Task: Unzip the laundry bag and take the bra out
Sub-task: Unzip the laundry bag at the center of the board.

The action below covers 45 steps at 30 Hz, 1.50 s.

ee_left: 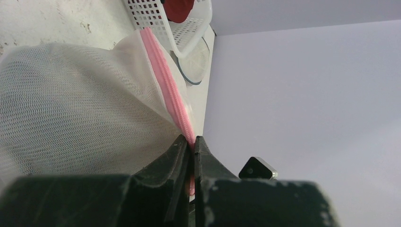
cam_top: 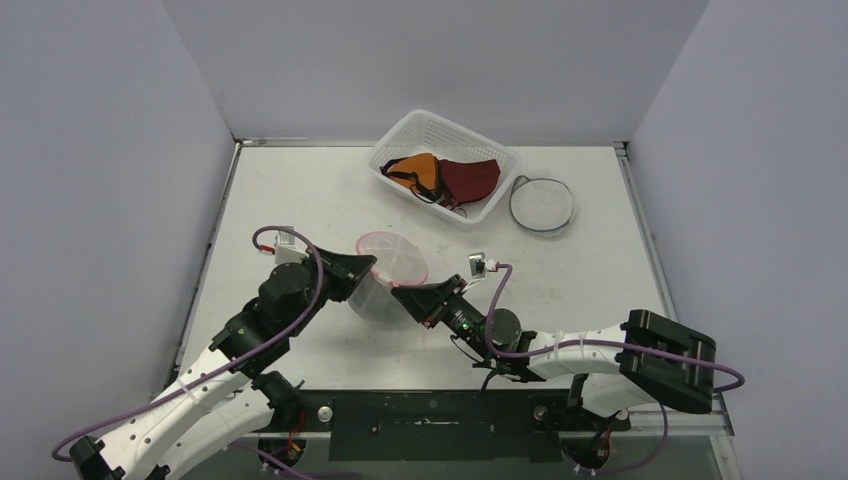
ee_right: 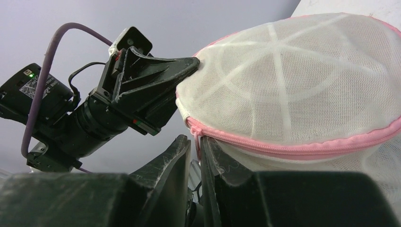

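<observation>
Left wrist: left gripper (ee_left: 194, 142) jaws clamp laundry bag (ee_left: 71, 104) zipper (ee_left: 169, 90). Right wrist: right gripper (ee_right: 195, 143) jaws narrow around pull (ee_right: 196, 138), grip unclear.

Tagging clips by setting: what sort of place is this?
Most likely a robot test cell in a lab: plain pale walls box in a white table, with a few staged props, such as a mesh laundry bag and a white basket.

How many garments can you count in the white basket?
2: an orange garment on the basket's left side, a dark red garment beside it on the right; more may be hidden underneath.
</observation>
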Motion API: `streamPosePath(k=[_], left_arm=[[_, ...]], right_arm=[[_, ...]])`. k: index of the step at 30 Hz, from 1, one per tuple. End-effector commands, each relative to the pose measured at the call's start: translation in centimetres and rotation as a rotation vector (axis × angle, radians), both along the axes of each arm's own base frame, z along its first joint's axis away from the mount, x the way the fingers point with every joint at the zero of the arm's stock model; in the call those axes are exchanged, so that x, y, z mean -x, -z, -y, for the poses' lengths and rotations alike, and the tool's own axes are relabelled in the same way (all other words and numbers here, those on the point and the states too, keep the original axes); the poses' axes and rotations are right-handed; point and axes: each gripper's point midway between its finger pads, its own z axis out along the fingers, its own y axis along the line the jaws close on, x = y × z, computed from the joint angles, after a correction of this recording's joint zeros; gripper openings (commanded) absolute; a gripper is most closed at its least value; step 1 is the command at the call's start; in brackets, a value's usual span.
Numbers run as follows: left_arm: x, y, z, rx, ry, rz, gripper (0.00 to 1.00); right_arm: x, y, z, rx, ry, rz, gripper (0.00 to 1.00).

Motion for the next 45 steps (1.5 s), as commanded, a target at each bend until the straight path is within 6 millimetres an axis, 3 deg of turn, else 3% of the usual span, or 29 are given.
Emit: streamPosePath(k=[1, 15, 22, 24, 31, 35, 40, 45], left_arm=[[0.1, -2.7, 0.3, 0.074, 0.011, 0.069, 0.0], [0.2, -2.4, 0.4, 0.073, 0.017, 0.065, 0.0], [0.3, -1.8, 0.9, 0.072, 0.044, 0.061, 0.0], [0.3, -1.4, 1.4, 0.073, 0.066, 0.056, 0.0], [0.4, -0.6, 3.0, 0.085, 0.135, 0.051, 0.0], [0.7, -0.7, 4.7, 0.11, 0.215, 0.074, 0.0], [1.4, 0.2, 8.2, 0.146, 0.386, 0.087, 0.0], [1.5, 1.7, 11.1, 0.15, 0.527, 0.121, 0.0]], right_arm=[[-0.4, -3.2, 0.9, -0.096, 0.031, 0.039, 0.15], [-0.6, -1.9, 1.0, -0.042, 0.041, 0.014, 0.05], [-1.2, 0.9, 2.0, 0.128, 0.108, -0.032, 0.05], [-1.4, 2.4, 2.6, 0.211, 0.138, -0.056, 0.05], [-1.6, 5.0, 5.1, 0.362, 0.228, -0.099, 0.05], [-0.8, 5.1, 6.5, 0.41, 0.256, -0.07, 0.05], [1.5, 4.5, 8.3, 0.551, 0.305, -0.001, 0.05], [3.1, 5.4, 10.3, 0.65, 0.343, 0.019, 0.05]])
